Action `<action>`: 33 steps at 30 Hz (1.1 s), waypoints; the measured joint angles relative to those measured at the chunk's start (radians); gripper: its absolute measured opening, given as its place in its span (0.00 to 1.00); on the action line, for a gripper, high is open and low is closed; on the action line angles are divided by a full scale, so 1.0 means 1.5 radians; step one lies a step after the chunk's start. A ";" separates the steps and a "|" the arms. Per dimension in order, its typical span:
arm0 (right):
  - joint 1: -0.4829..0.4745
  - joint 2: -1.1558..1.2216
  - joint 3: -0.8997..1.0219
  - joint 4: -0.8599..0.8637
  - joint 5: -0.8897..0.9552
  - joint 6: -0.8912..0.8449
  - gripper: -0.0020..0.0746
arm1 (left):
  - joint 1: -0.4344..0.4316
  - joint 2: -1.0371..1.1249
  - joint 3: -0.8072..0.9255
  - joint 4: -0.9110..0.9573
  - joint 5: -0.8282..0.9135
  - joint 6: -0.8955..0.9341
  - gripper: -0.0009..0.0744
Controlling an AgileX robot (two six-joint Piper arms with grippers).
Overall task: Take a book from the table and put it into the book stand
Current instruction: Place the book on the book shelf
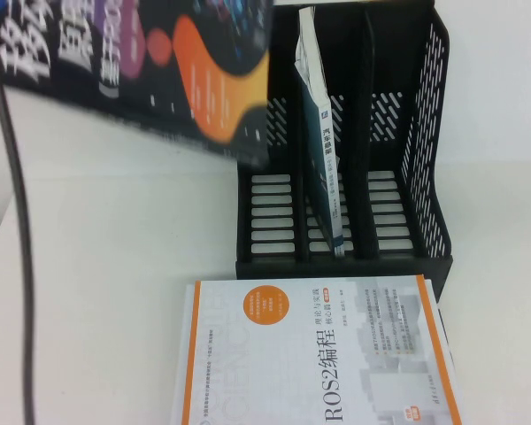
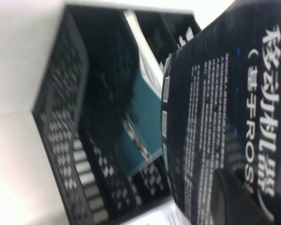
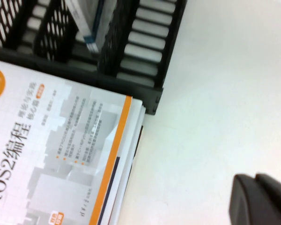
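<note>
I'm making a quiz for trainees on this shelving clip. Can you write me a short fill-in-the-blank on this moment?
1. The dark book is held up in the air to the ___ of the book stand.
2. The thin white-and-blue book stands in the stand's ___ slot.
3. The ROS2 book lies flat on the ___.
4. The left gripper is ___ the dark book.

Missing words: left; middle; table; holding

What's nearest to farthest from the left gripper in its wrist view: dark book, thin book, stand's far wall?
1. dark book, held by the left gripper.
2. thin book, middle slot.
3. book stand far wall, beyond it.
The right gripper hangs over the table.
</note>
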 joint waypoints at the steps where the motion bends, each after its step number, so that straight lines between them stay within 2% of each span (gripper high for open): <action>1: 0.000 -0.011 0.000 0.000 0.003 0.002 0.02 | 0.000 0.013 -0.024 0.008 -0.002 -0.013 0.17; 9: 0.000 -0.040 0.003 -0.003 0.042 0.005 0.02 | -0.003 0.105 -0.148 0.023 0.012 -0.077 0.17; 17: 0.000 -0.040 0.039 -0.003 0.050 0.036 0.02 | -0.008 0.158 -0.171 0.062 0.029 -0.092 0.17; 27: 0.000 -0.040 0.065 0.000 0.047 0.054 0.02 | -0.095 0.208 -0.172 0.165 0.032 -0.102 0.17; 33: 0.000 -0.040 0.065 0.005 0.040 0.058 0.02 | -0.119 0.256 -0.172 0.174 0.024 -0.112 0.17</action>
